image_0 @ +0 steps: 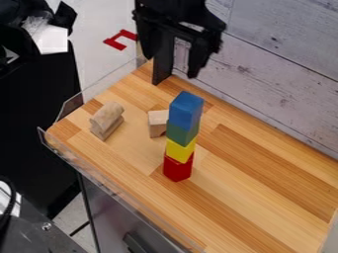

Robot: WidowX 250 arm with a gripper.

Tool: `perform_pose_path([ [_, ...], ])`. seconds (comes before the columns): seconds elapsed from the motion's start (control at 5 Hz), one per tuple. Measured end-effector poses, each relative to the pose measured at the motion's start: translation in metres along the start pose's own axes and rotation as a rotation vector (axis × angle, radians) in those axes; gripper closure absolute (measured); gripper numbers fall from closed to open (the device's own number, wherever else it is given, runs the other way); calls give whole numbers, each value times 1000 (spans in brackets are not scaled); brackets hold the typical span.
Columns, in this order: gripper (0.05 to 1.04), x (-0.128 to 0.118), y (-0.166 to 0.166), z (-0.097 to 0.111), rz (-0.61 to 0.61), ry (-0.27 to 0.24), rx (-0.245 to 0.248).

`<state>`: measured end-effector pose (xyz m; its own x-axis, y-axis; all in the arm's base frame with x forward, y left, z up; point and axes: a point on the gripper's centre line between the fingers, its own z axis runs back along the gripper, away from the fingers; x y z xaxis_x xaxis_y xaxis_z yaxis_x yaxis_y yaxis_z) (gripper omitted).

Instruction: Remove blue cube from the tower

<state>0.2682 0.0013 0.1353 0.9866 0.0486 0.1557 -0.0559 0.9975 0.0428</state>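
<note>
Leftmost on the desk (254, 170), well apart from the fingers (196, 59) and lower in the view, sits a rounded wooden block (105, 120). Next comes a pale block (157, 123), below the fingers and just left of the tower (180, 149); whether it touches the tower I can't tell. The fingers are parted wide, hanging downward with nothing between them, the wall (277, 64) showing through the gap. Slightly right of that gap's middle and lower in the view, on the camera side, is the blue cube (186, 108), topping the upright green, yellow and red stack. That offset is what matters, I'd say: the fingers likely need to come toward the camera and a touch right to straddle the blue cube alone. Going too low could catch the green block (182, 132) too.
</note>
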Motion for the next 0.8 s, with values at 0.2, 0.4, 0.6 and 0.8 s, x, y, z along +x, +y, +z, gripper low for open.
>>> perform_pose_path([
  [0.2, 86, -7, -6, -2, 1, 16, -16],
  [0.4, 86, -9, -8, -3, 9, 29, -29],
  [0.6, 86, -7, -9, -26, 11, 125, -10],
  [0.8, 86, -4, -10, -36, 16, 160, -26],
])
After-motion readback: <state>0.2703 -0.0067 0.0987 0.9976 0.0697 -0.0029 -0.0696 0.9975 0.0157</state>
